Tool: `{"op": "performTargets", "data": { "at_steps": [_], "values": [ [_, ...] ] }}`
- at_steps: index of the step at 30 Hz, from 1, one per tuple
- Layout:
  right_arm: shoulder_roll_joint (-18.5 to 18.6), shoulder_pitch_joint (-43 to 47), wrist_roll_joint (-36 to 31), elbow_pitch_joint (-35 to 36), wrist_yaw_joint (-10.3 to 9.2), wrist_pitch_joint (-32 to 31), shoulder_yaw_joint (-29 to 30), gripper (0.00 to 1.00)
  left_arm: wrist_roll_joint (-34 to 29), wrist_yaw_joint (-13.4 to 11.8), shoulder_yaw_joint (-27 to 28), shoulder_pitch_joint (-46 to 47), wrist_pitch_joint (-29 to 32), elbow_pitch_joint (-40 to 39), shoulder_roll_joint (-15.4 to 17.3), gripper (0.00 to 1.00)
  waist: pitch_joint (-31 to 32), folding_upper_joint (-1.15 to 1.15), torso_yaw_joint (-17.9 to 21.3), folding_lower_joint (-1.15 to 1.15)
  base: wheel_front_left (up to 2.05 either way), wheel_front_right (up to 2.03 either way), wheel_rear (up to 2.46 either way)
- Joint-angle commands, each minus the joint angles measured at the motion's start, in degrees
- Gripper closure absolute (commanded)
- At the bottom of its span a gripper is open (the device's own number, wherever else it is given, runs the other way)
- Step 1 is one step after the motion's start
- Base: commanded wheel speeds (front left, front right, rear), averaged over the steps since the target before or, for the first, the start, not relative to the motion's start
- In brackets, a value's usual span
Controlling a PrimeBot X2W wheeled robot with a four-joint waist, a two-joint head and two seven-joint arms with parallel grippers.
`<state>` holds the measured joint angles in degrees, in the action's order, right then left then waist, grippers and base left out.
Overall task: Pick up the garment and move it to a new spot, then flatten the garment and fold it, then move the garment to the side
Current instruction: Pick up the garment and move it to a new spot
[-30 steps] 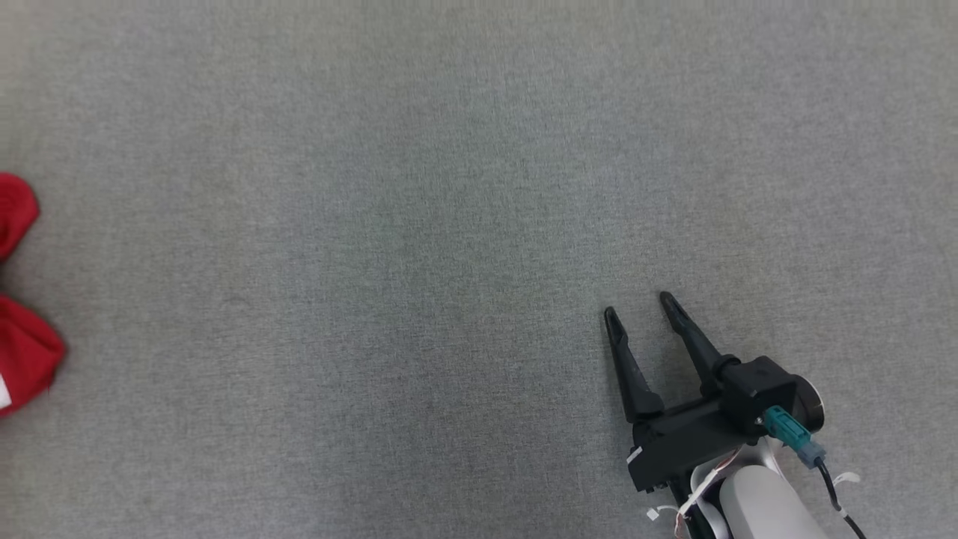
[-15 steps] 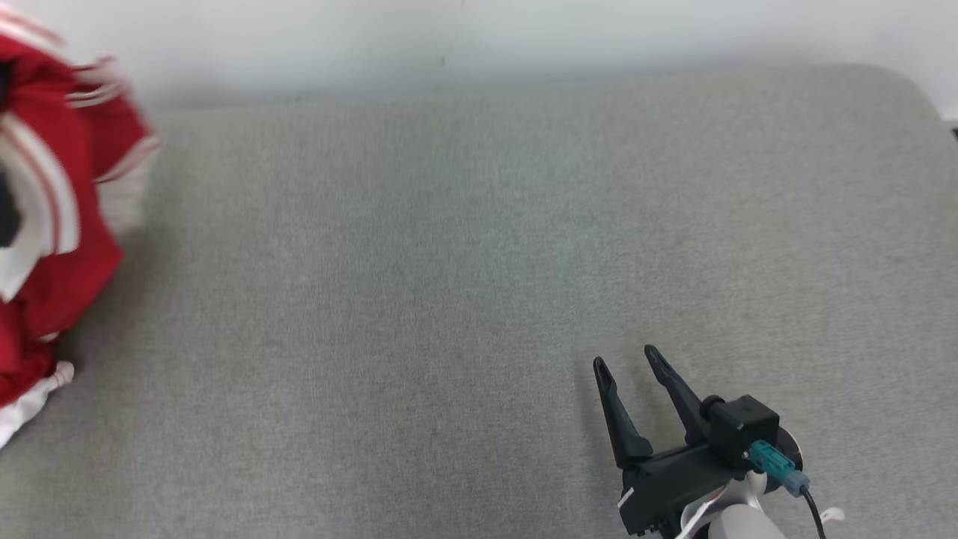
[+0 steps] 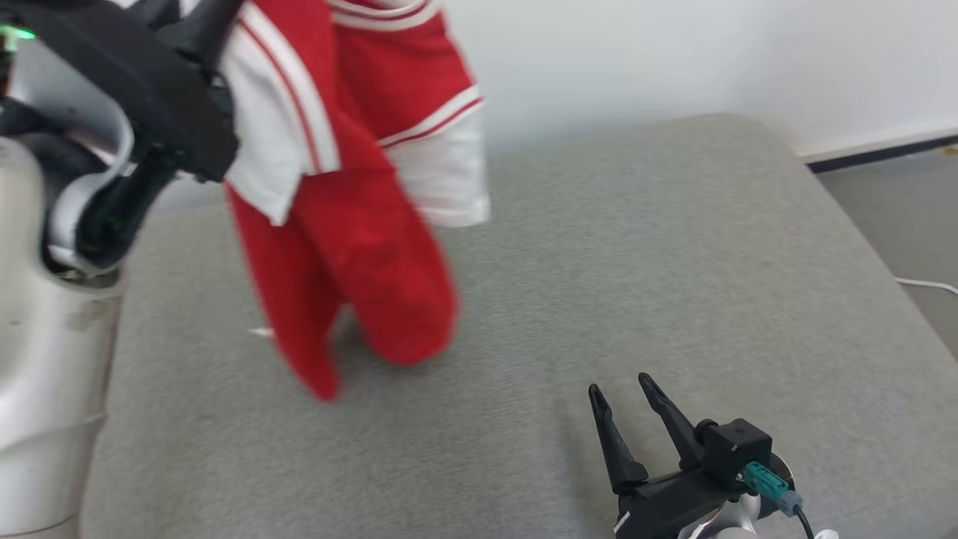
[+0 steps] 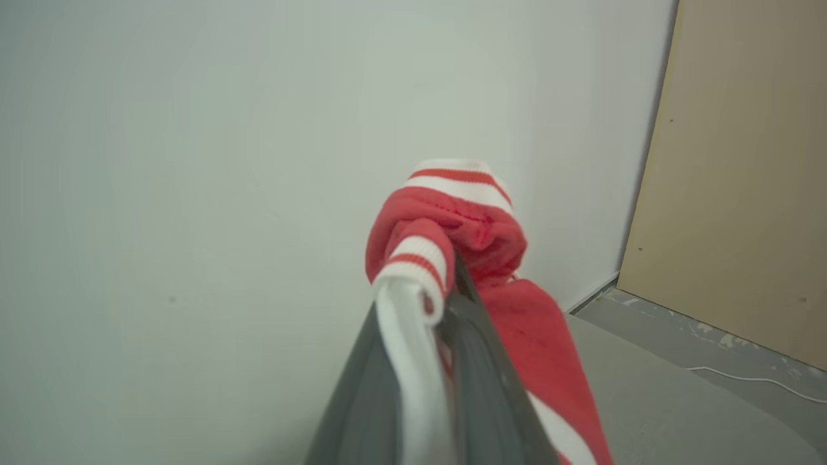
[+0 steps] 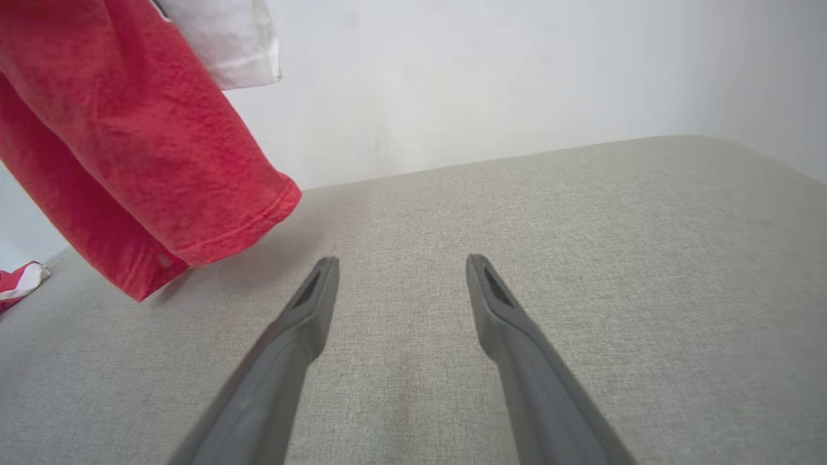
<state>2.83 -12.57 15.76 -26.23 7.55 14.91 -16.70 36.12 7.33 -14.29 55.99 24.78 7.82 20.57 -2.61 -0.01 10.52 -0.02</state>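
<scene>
Nearest, the right tool [image 3: 620, 384] hovers released, its two dark fingers spread over the grey fabric-covered desk [image 3: 673, 262]. Farther left, the left tool [image 4: 423, 303] is clenched on the red jersey garment with white striped trim [image 3: 352, 224], which hangs above the desk, before a white wall [image 3: 673, 60].

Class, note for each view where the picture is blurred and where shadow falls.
Head view: the hanging red garment is smeared with blur, while the right claw is sharp. Left wrist view: the left claw, shut on the garment, looks soft because it is so close. Right wrist view: a faint shadow lies on the grey cushion under the garment's hem; lighting is even, with no glare.
</scene>
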Motion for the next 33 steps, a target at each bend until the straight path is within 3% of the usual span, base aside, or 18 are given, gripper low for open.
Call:
{"op": "performTargets", "data": {
  "at_steps": [1, 9, 18, 20, 21, 28, 33],
  "values": [
    [0.10, 0.26, 0.52, 0.21, -0.12, 0.26, -0.14, 0.00, 0.75, 0.10, -0.50, 0.40, -1.18, 0.43, -1.09, 1.00, 0.75, 0.01, 4.88, 0.02, 0.00, 0.00, 0.00],
    [0.09, -1.25, 0.30, 0.31, -0.12, 0.31, -0.08, 0.00, -0.72, -0.10, -4.19, -5.62, -11.18, 6.43, -7.18, 1.00, -2.21, 0.01, 8.68, 0.02, 0.00, 0.00, 0.00],
    [0.07, -0.45, -1.00, -0.07, -0.12, 0.23, 1.40, 0.00, -5.32, -0.55, -10.76, -19.70, -21.62, 20.17, -11.50, 1.00, -3.13, 0.01, 8.01, 0.02, 0.00, 0.00, 0.00],
    [0.08, -0.12, -1.44, -0.11, -0.12, 0.03, 1.88, 0.00, -6.19, -0.48, -12.32, -21.77, -23.68, 22.99, -12.52, 0.55, -2.59, 0.01, 7.34, 0.02, 0.00, 0.00, 0.00],
    [0.09, 0.00, -1.63, -0.05, -0.12, -0.09, 2.27, 0.00, -6.59, -0.46, -12.96, -22.66, -24.75, 24.29, -13.12, 0.00, -2.26, 0.01, 6.86, 0.02, 0.00, 0.00, 0.00],
    [0.08, 2.03, -3.55, 0.70, -0.12, -1.18, 5.07, 0.00, -5.60, -2.90, -11.75, -28.00, -37.02, 26.97, -15.75, 0.00, 1.39, 0.01, 2.48, 0.02, 0.00, 0.00, 0.00],
    [0.10, 3.80, -4.37, 1.63, -0.12, -2.00, 6.69, 0.00, -6.18, -4.89, -8.38, -32.22, -39.72, 23.20, -15.05, 0.00, 3.52, 0.01, -0.43, 0.02, 0.00, 0.00, 0.00]
  ]
}}
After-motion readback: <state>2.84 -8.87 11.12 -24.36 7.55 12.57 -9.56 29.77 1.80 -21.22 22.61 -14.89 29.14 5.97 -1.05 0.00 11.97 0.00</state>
